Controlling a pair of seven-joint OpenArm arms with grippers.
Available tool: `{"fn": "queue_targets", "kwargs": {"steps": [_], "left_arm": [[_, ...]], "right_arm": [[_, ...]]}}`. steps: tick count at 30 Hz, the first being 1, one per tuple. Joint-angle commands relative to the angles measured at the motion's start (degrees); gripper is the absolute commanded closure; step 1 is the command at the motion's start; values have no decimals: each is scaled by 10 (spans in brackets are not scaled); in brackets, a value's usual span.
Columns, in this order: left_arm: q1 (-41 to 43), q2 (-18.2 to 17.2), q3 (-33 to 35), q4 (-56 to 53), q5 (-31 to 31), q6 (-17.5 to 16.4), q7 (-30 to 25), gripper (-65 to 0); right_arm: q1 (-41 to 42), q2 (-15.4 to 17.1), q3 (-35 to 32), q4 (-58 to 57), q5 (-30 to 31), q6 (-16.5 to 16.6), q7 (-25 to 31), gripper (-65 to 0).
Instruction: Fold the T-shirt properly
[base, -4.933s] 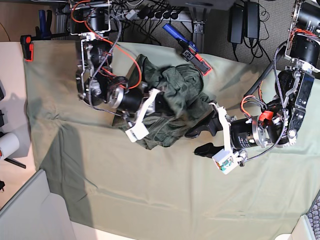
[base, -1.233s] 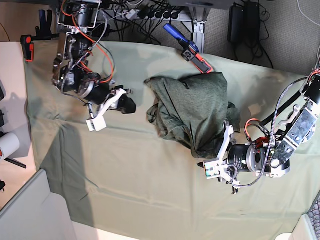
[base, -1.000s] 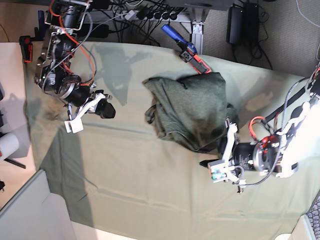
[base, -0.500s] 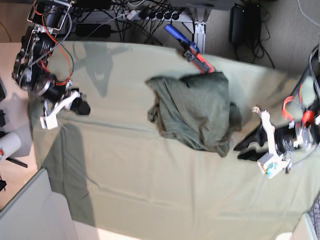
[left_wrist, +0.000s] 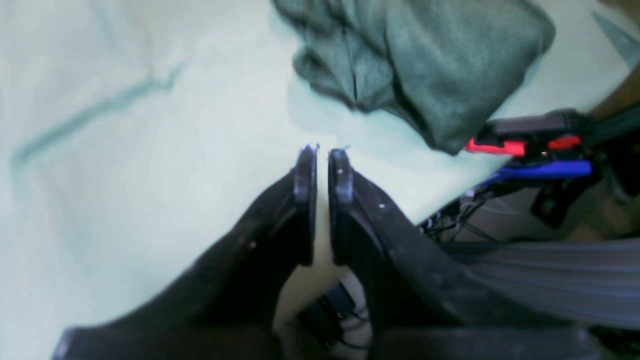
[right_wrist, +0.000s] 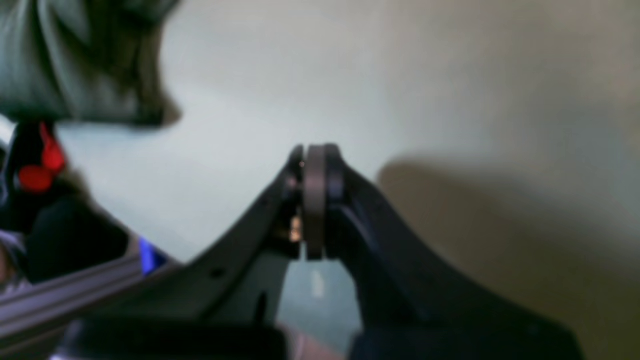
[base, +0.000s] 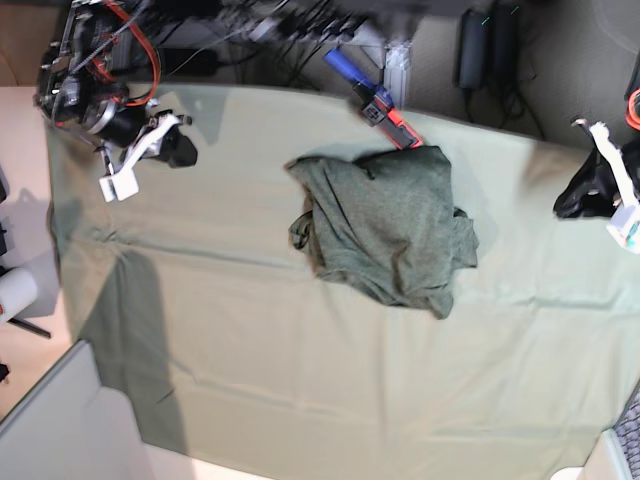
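L gripper (left_wrist: 320, 155): two dark, smooth moulded fingers (left_wrist: 305, 200), tips nearly together w/ a thin slit between; nothing held. It hangs over bare cloth, apart from the shirt. In base view it (base: 580, 198) sits at the far R edge of frame, over the sheet's edge.

R gripper (right_wrist: 314, 157): same dark plastic, pads pressed flat together, nothing between them. View is blurred. In base view it (base: 180, 150) is near the top-L corner of the sheet, w/ a white block on its wrist.

T-shirt (base: 390, 225): one, dark heathered olive-grey knit, soft and thin, bunched into a rough lump w/ rumpled folds and a loose flap at its L side; not flat. Lies around mid-sheet, toward the back edge, well apart from both grippers.

Cloth sheet (base: 300, 370): one, pale sage, plain, smooth, w/ a few shallow creases; covers most of the table. Wide bare room in front of and on both sides of the shirt.

Clamp (base: 375, 100): one, blue handle w/ red-black jaw, at the sheet's back edge, just beside the shirt's top corner.

Cables and black power bricks (base: 488, 45) lie beyond the back edge.
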Motion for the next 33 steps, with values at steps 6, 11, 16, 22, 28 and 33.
{"fn": "queue_targets", "kwargs": {"steps": [6, 11, 16, 22, 28, 33], "left_arm": [[118, -8, -57, 9, -8, -3, 37, 0], [216, -8, -65, 5, 32, -3, 37, 0], [283, -6, -65, -40, 80, -3, 37, 0], [281, 6, -62, -176, 103, -3, 22, 0], [232, 6, -8, -341, 167, 30, 28, 0], [160, 7, 93, -476, 224, 92, 28, 0]], "right_arm": [[-94, 11, 5, 55, 11, 6, 0, 0], [-182, 10, 5, 69, 20, 6, -1, 0], [-263, 7, 5, 68, 19, 6, -1, 0], [-325, 7, 5, 32, 14, 6, 14, 0], [-322, 8, 4, -43, -1, 4, 8, 0], [-321, 8, 2, -101, -20, -2, 8, 0]]}}
